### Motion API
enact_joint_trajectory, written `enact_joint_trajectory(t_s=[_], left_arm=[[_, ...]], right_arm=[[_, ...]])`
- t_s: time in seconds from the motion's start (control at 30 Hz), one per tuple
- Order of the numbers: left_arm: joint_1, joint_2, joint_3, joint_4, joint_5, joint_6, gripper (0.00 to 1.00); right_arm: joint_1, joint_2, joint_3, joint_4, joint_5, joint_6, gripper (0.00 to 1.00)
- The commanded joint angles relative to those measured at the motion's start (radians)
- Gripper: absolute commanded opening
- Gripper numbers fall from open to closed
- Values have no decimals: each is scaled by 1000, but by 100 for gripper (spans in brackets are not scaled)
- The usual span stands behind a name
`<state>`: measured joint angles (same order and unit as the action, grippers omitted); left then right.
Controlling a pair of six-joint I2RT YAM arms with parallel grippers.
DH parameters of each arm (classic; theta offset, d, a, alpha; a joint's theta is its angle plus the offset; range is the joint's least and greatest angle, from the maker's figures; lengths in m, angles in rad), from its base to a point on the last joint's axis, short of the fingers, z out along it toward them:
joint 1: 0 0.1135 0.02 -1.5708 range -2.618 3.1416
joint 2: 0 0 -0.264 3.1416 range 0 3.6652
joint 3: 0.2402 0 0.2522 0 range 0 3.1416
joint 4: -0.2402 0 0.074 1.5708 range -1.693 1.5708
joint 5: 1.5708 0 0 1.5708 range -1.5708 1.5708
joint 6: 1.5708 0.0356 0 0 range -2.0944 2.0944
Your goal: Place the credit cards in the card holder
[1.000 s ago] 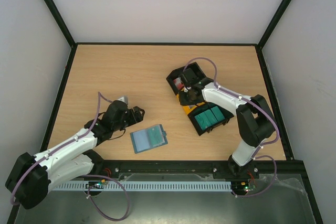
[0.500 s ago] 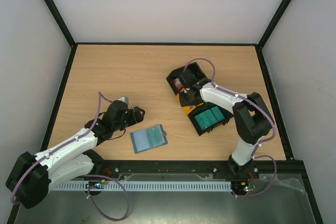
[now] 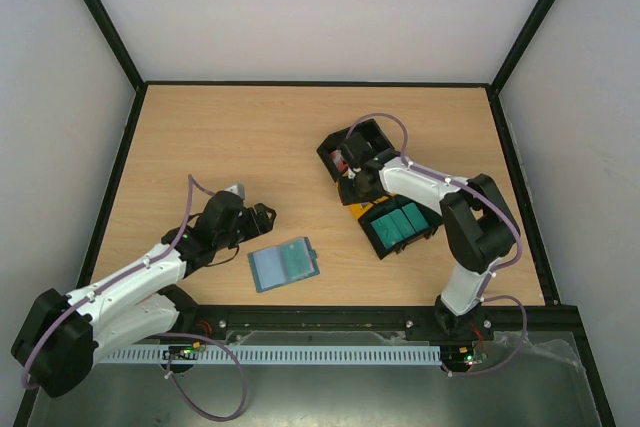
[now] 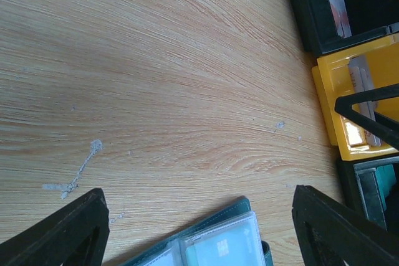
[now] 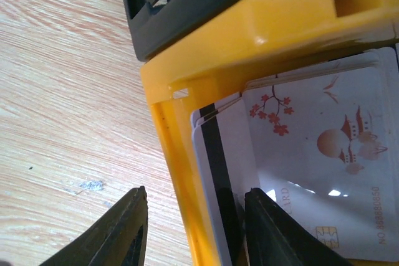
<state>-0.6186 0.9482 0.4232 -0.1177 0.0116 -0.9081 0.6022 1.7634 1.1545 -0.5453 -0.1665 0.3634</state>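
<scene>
Right gripper [image 5: 194, 228] straddles the yellow bin [image 5: 274, 23] wall, jaws apart, one finger inside beside the credit cards [image 5: 312, 172], probably lining up a pinch. Card holder [image 3: 284, 265] lies open well left of that bin; left gripper [image 3: 262, 215] hovers there, jaws wide, likely to steady it.

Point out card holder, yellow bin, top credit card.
card holder [image 3: 284, 265]: top view, open inner face.
yellow bin [image 5: 280, 18]: right wrist view, upper rim.
credit card [image 5: 299, 151]: right wrist view, printed face.
</scene>
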Motion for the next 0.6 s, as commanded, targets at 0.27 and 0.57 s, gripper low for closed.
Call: enact_joint_trajectory(t_s=[0.27,0.57], left_arm=[[8,10,-16,15,8,11,81],[7,12,-21,17,10,9,81]], right_arm=[[2,-66,3,-28,-21,19,35],[2,-68,3,-32,-9,26,26]])
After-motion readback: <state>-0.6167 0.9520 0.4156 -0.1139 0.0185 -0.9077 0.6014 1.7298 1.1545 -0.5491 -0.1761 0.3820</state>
